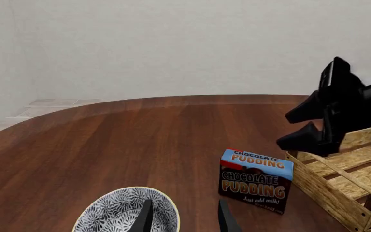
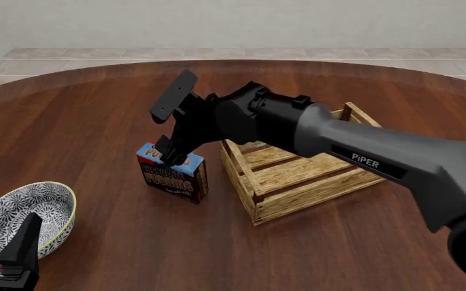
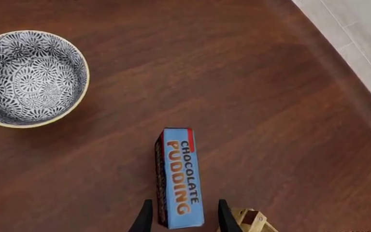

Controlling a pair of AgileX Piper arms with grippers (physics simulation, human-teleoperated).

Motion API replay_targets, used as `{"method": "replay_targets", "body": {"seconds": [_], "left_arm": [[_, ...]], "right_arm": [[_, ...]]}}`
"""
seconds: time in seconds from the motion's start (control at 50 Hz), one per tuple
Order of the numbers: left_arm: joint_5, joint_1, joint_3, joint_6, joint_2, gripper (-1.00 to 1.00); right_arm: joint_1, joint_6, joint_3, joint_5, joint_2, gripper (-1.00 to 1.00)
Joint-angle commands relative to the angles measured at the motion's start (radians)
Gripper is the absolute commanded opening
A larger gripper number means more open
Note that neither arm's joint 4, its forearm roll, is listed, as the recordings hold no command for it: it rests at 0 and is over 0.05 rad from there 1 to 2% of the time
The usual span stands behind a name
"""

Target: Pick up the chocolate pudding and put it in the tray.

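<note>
The right gripper hangs directly above the chocolate pudding. Its two fingers are spread a little wider than the narrow blue top of the carton, one on each side of it, and they hold nothing. In the front view the right gripper is at the top edge of the carton; whether the fingertips touch the carton I cannot tell. The right arm reaches in from the right side and passes over the tray.

The chocolate pudding stands upright on the wooden table, just beside the left wall of the tray and not inside it. From the left wrist view, the chocolate pudding and the tray have a small gap between them.

The left gripper is at the near left corner of the scene, well apart from the carton. Its fingers are apart and hold nothing. It is close to the patterned bowl, which sits on the table to the left and nearer than the carton. The patterned bowl holds nothing visible.
</note>
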Motion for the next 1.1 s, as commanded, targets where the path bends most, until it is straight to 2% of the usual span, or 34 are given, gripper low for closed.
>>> {"method": "replay_targets", "body": {"seconds": [0.02,1.1], "left_arm": [[0.000,0.000,0.000,0.000,0.000,1.00],[0.000,0.000,0.000,0.000,0.000,1.00]], "right_arm": [[-0.010,0.012,-0.019,-0.002,0.026,1.00],[-0.017,0.053,-0.055,-0.015,0.100,1.00]]}}
